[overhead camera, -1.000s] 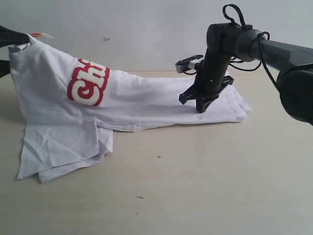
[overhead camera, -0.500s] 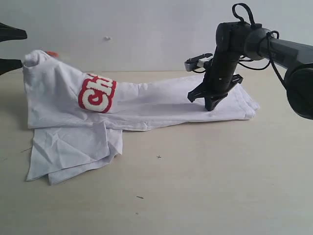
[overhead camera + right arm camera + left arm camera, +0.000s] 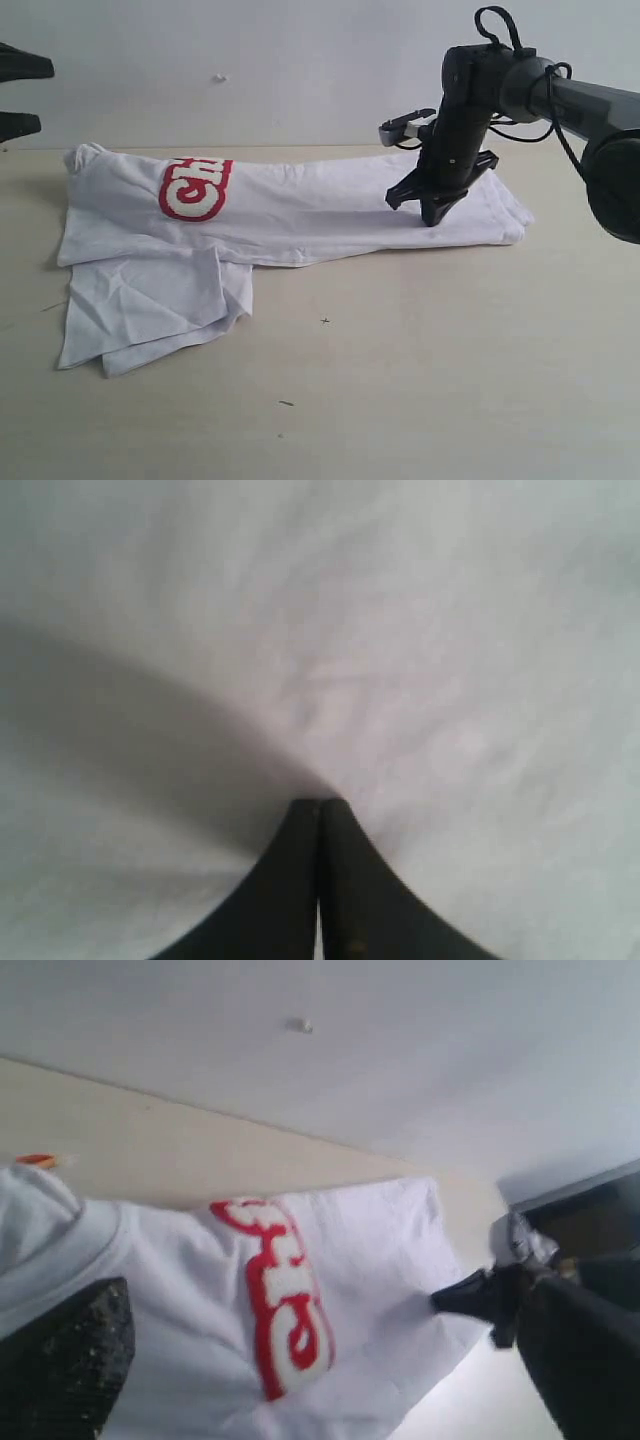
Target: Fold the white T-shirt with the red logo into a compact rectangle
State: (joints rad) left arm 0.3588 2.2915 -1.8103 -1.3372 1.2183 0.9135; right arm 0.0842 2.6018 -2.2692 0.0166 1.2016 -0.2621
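- On the pale table point(image 3: 420, 390), the white T-shirt point(image 3: 300, 212) lies as a long, soft, creased band — fuzzy red logo point(image 3: 195, 187) up
- Right gripper point(image 3: 433, 218): jaws pinched together, tip pressing its right end
- Left gripper point(image 3: 25, 95): jaws wide, empty, clear of the collar end

Robot lab or test bench setting. Plain beige table point(image 3: 420, 400) set against blank white wall point(image 3: 300, 60). Black robot arm point(image 3: 590, 100) with looped black cables point(image 3: 478, 20) reaches in over table from right. Small dark marks point(image 3: 325, 321) on tabletop. Even, flat indoor lighting.
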